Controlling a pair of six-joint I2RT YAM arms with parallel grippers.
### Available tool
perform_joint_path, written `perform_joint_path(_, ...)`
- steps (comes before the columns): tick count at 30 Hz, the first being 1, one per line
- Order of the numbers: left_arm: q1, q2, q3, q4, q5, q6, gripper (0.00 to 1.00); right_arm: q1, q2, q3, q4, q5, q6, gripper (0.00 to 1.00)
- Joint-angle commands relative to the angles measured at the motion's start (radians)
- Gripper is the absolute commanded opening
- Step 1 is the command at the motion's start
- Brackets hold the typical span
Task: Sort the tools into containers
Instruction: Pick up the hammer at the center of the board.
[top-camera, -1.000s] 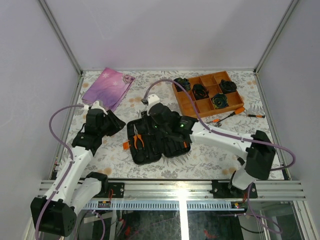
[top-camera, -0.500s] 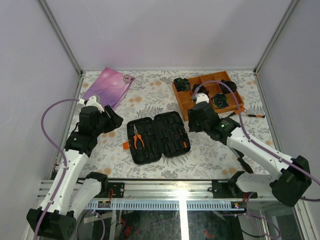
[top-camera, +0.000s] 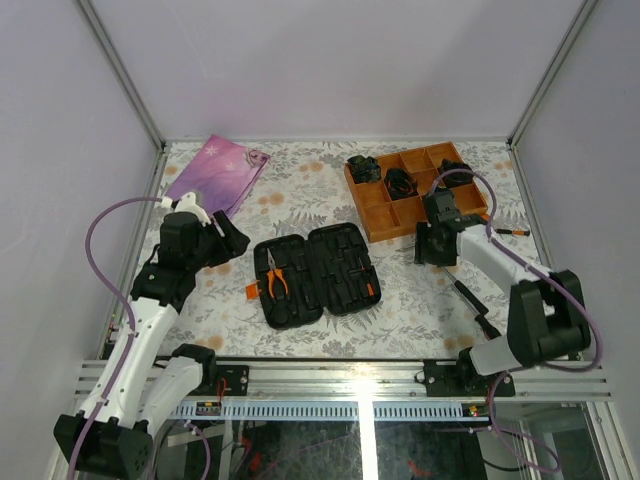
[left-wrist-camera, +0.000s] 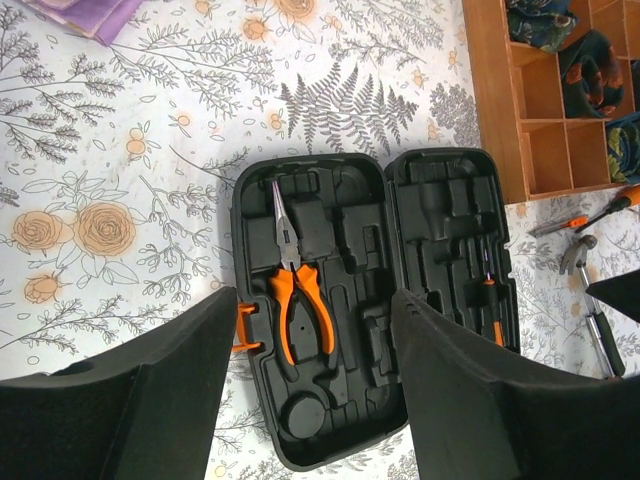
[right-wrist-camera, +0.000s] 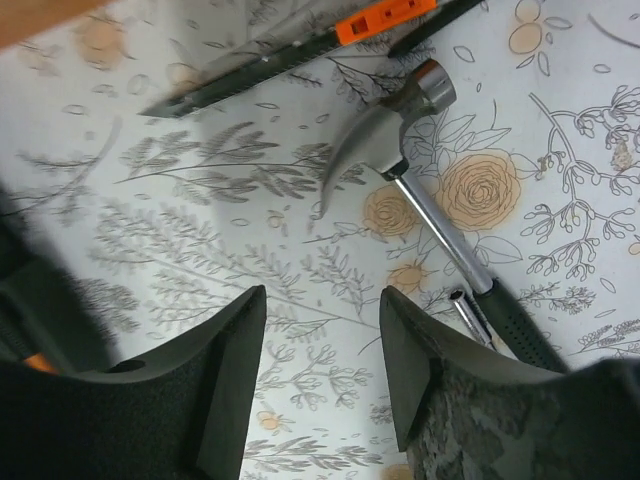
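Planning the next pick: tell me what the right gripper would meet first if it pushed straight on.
The right gripper would probably meet the flowered tablecloth first, just short of the hammer, whose claw lies slightly ahead. Depth is hard to judge.

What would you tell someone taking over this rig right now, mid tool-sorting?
Left gripper: open, empty, hovering by the left side of the open tool case.
Right gripper: open, empty, low over the table near the hammer, right of the case.
Done: pliers sit in the case's left half, and a small screwdriver in its right half.
Left: the hammer and the slim orange-handled tools beside the wooden tray are not yet in the case.
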Motion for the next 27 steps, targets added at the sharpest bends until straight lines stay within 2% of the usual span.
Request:
perform_joint_path(1,0.008,0.018,-0.012,0.023,0.048,0.031,0.62,-0.033,0.118,0.089,-0.084,-0.025,-0.089,0.57)
perform_joint_path(12,0.008,0.035,-0.020,0.040,0.060,0.038,0.63,-0.090,0.305,0.187,-0.108,0.126,-0.212,0.60)
perform_joint_path(15,0.008,0.033,-0.020,0.040,0.061,0.039,0.63,-0.119,0.337,0.202,-0.098,0.102,-0.249,0.61)
perform_joint_path(20,0.008,0.030,-0.020,0.040,0.056,0.038,0.63,-0.170,0.383,0.204,-0.063,-0.029,-0.295,0.60)
perform_joint_path(27,0.008,0.030,-0.023,0.041,0.058,0.035,0.63,-0.194,0.414,0.225,-0.066,-0.079,-0.298,0.56)
